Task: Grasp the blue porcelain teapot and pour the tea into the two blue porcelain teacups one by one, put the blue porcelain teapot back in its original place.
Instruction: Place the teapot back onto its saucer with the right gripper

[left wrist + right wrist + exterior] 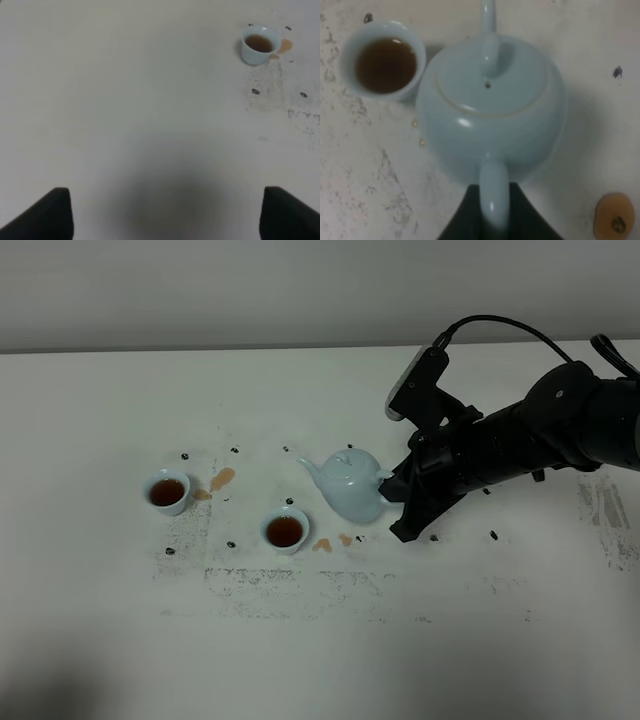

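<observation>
Teapot [352, 486] in pale blue is held above the white tabletop [100, 640], right of centre, spout toward the two cups; no writing shows on it or anywhere else. The right gripper [398, 502] reaches it from the right, and in the right wrist view its jaws are clamped on the loop handle [493, 192]. The near cup [285, 531] sits just beside the teapot's spout side, the far cup [167, 491] well apart to the left; both hold dark tea. Small tea puddles [222, 479] and dark specks lie around them. The left gripper [165, 212] hovers over bare tabletop with jaws apart, the far cup well ahead. Open room lies left and front.
</observation>
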`<state>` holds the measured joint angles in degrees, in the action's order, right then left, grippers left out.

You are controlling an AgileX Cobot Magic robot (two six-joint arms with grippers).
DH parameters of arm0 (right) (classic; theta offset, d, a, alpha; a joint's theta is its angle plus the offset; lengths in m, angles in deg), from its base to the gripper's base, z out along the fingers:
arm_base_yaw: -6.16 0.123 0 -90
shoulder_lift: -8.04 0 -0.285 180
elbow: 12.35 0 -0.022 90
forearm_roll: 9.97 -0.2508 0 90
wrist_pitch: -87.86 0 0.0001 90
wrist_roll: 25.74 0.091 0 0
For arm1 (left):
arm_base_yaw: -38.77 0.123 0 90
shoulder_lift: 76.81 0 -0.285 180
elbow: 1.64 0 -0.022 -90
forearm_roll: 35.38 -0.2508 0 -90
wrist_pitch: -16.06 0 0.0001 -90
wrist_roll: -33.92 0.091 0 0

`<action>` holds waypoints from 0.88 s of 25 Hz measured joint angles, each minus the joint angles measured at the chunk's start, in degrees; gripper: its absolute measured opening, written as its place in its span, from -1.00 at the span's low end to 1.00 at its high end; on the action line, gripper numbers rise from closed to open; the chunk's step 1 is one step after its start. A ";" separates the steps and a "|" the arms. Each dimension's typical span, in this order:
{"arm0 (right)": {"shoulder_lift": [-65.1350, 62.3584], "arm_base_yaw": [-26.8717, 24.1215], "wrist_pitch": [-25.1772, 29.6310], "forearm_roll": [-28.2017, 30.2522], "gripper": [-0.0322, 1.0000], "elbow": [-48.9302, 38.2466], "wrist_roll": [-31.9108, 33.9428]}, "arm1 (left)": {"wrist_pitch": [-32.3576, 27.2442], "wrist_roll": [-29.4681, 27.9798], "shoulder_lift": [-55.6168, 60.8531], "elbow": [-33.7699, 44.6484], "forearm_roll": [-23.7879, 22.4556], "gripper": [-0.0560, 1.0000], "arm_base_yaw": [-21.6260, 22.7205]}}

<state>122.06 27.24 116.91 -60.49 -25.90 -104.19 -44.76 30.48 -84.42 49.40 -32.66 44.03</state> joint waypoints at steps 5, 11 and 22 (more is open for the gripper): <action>0.06 0.00 0.00 -0.21 -0.86 0.00 -0.41 | 0.00 0.00 0.00 0.00 0.00 0.48 0.00; 0.06 0.00 0.06 -1.36 -0.86 0.00 -0.74 | 0.00 0.00 0.00 0.00 0.00 0.48 0.00; 2.60 0.00 0.06 -2.20 -0.86 0.00 -3.58 | 0.00 0.00 0.00 0.00 0.00 0.48 0.00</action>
<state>124.66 27.24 116.97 -62.69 -25.90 -107.77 -44.76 30.48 -84.42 49.40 -32.66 44.03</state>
